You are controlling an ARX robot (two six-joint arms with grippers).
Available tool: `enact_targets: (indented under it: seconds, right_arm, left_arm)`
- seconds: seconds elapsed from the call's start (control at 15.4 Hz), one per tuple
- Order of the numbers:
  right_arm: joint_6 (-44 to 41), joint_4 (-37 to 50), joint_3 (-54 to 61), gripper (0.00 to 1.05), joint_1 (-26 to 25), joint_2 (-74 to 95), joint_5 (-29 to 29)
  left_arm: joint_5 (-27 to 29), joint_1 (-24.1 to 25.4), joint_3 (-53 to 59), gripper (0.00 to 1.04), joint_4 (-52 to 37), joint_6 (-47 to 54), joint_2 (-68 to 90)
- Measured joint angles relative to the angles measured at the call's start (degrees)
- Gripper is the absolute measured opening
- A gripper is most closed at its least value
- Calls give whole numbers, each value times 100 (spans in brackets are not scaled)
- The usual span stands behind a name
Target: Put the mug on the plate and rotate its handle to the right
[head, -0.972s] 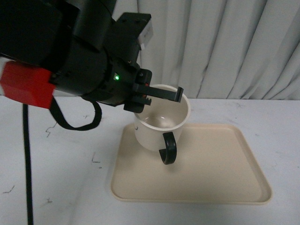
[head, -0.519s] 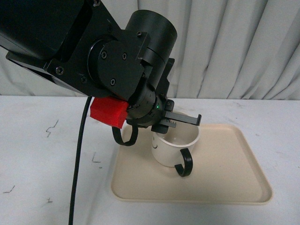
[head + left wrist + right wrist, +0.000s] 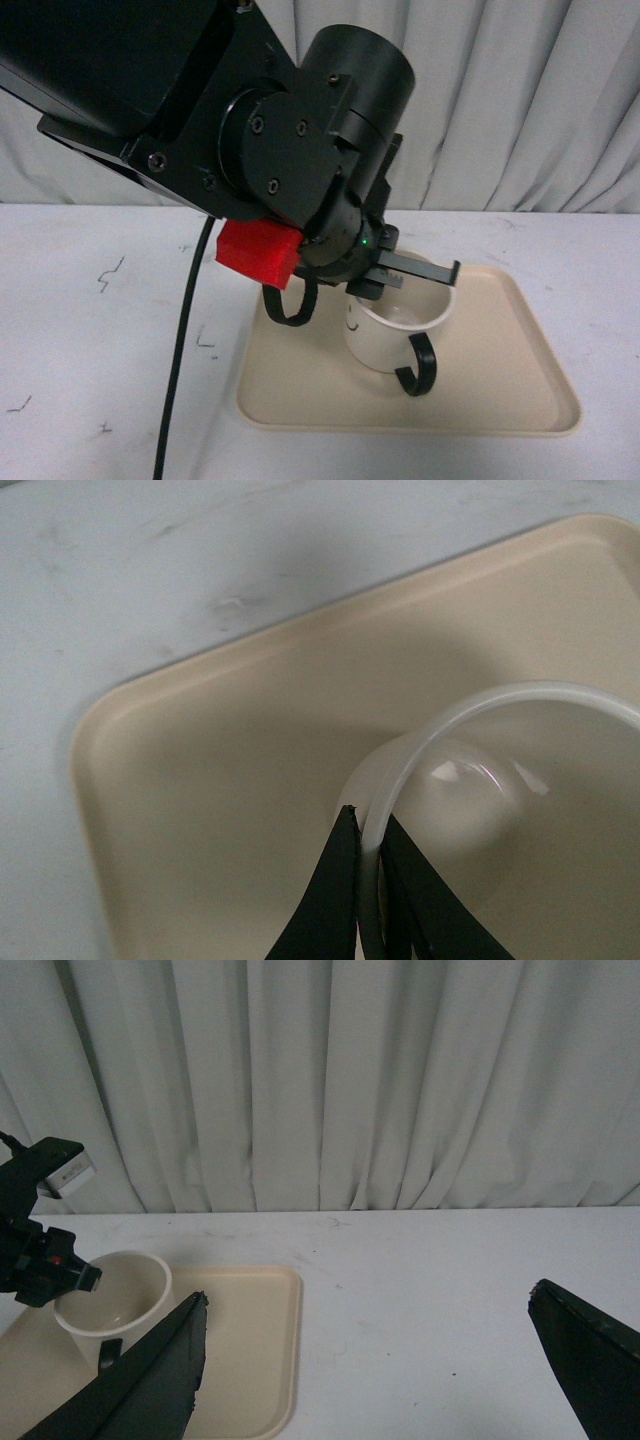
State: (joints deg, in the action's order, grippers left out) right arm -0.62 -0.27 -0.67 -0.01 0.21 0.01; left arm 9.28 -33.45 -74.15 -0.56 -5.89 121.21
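Blocking part of the cream-white smiley-face mug (image 3: 378, 340), left arm (image 3: 270, 130) slants down; left claw (image 3: 368, 818) pinches its rim (image 3: 470, 705). Mug over flat beige plastic tray (image 3: 490, 350), contact unclear. Right claw (image 3: 367, 1305) gapes wide.

The front view faced the curtain (image 3: 520, 100) from the robot's body. The left wrist view looked steeply down, very near the mug (image 3: 470, 815) and plate (image 3: 200, 780). The right wrist view, level and farther off, shared both.

The mug (image 3: 385, 340) is cream-white with a black printed mark; its handle (image 3: 418, 367) is glossy black. The plate (image 3: 500, 380) is plain beige, the counter (image 3: 100, 350) white with dark scuffs, the curtain (image 3: 520, 100) pale grey.
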Motion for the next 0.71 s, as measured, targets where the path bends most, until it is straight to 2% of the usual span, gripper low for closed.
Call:
enact_targets:
  seconds: [0.19,0.26,0.52,0.71]
  right_arm:
    - [0,0,0,98,0,0,0]
    - [0,0,0,98,0,0,0]
    - [0,0,0,98,0,0,0]
    - [0,0,0,98,0,0,0]
  left_arm:
    - [59,-260,61,3,-37,96,-61]
    - [9,-280,66,7,-55,101,-63]
    - [-55,-181,315,48,-35,293,-203]
    - [-267,-129,796,81,-424,568,-1158]
